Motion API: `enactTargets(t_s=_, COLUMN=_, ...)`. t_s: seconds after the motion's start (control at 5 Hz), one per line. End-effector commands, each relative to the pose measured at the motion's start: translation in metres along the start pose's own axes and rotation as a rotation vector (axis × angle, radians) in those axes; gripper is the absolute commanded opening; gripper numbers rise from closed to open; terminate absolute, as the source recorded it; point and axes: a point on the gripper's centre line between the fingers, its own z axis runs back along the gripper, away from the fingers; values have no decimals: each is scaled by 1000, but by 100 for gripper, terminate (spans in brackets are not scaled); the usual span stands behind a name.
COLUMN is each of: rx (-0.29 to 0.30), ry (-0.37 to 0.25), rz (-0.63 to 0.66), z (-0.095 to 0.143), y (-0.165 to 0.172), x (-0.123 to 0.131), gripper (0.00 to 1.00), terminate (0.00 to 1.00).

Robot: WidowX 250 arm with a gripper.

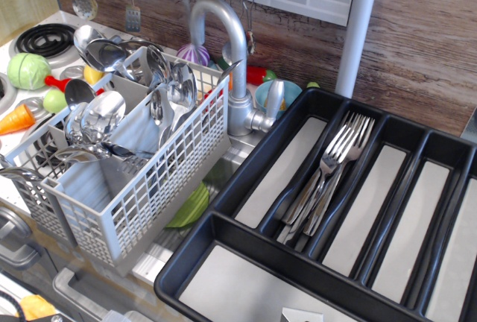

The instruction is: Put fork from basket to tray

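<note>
Neither pincer nor arm appeared anywhere in the view, so whether it was wide, narrow or holding something could not be told.

A bundle of forks (326, 180) lay in the second long compartment of the black tray (246, 180), tines toward the back wall, handles toward the front edge of the bench. That tray filled the right and front-right part of the bench, and its other long compartments showed bare grey bottoms.

At the left side stood the grey lattice basket (141, 188), tilted, its compartments crowded with spoons (104, 109) whose bowls pointed up. A fork could be picked out among them.

Between basket and tray, toward the back, rose a silver faucet (227, 46). A green toy cabbage (28, 70) sat at the far left edge beside a stove burner (39, 37) in the back left corner.
</note>
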Motion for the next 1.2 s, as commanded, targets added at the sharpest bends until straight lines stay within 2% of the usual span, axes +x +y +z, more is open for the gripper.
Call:
enactTargets(t_s=0.0, rx=-153, ry=45, rz=153, z=15, y=-41, x=-30, gripper=0, terminate=0)
enactTargets(t_s=0.2, rx=-179, ry=34, rz=263, z=-8, y=-75, x=-38, gripper=0, terminate=0)
enactTargets(t_s=0.4, rx=-262, ry=-3, rz=347, z=-34, y=-95, x=-50, gripper=0, terminate=0)
enactTargets(t_s=0.6, rx=-277, ry=0, rz=397, z=-52, y=-110, x=-63, gripper=0, terminate=0)
enactTargets(t_s=0.8, rx=-292, ry=-21, rz=416, z=-70, y=-105, x=-78, gripper=0, terminate=0)
enactTargets(t_s=1.0, rx=-432, ry=25, rz=456, z=-86, y=-103, x=-78, gripper=0, terminate=0)
